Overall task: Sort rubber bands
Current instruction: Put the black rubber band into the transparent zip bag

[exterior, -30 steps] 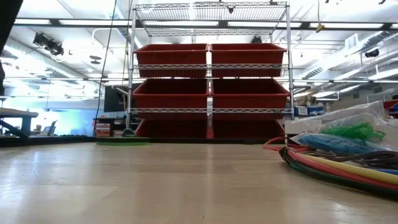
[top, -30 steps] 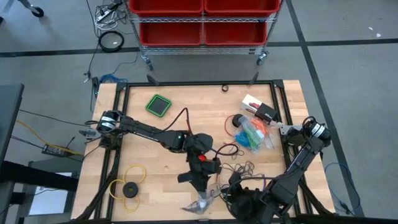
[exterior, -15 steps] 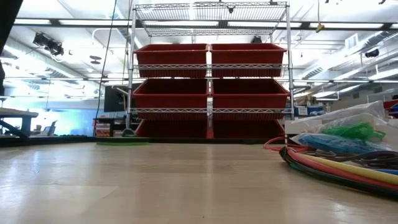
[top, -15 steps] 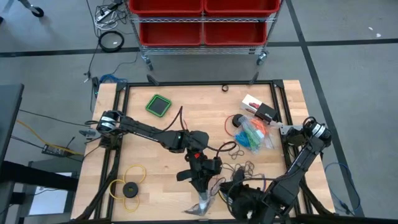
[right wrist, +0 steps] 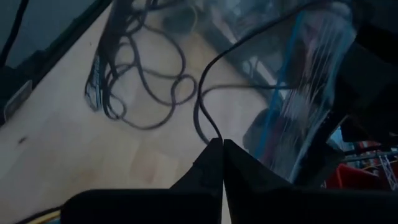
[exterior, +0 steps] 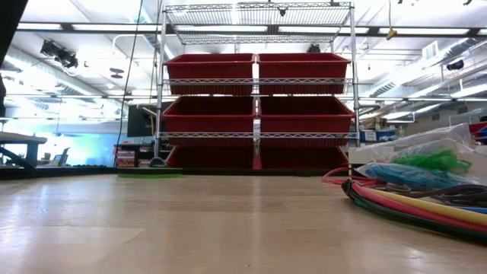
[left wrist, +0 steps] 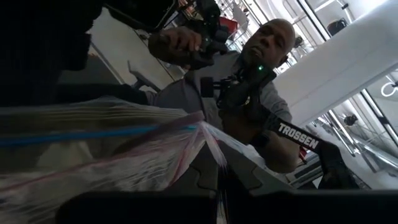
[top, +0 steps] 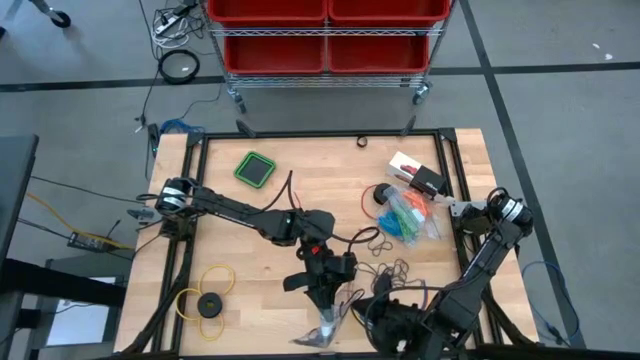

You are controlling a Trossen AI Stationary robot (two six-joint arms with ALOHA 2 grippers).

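Observation:
My left gripper point(top: 325, 298) hangs over the table's near edge, shut on a clear zip bag point(top: 323, 330) with a blue seal line point(left wrist: 93, 135). Just to its right, my right gripper point(top: 360, 300) is shut on a thin dark rubber band point(right wrist: 205, 99) beside the bag point(right wrist: 311, 87). More dark rubber bands point(top: 385, 268) lie loose on the wood. Blue, green and orange bunches point(top: 405, 215) lie in clear wrapping at the right. The low view shows neither gripper. My left gripper pinches the bag's top edge point(left wrist: 210, 142) by the seal line, between its two fingers. The fingers point about level, and the bag spreads away from them and hangs crumpled. My right gripper pinches one strand of the dark band point(right wrist: 216, 134) at its fingertips, slanting down. The rest of the loop curves away in front of the bag.
A green square pad point(top: 256, 168) lies at the far left, and a yellow ring with a black disc point(top: 205, 300) at the near left. A white and black box point(top: 418, 177) sits far right. Coloured cables point(exterior: 426, 204) curve along the right. A person point(left wrist: 261, 68) stands beyond the near edge.
My right wrist has turned a little beside the bag, which stays in the same place. Both arms otherwise keep their places.

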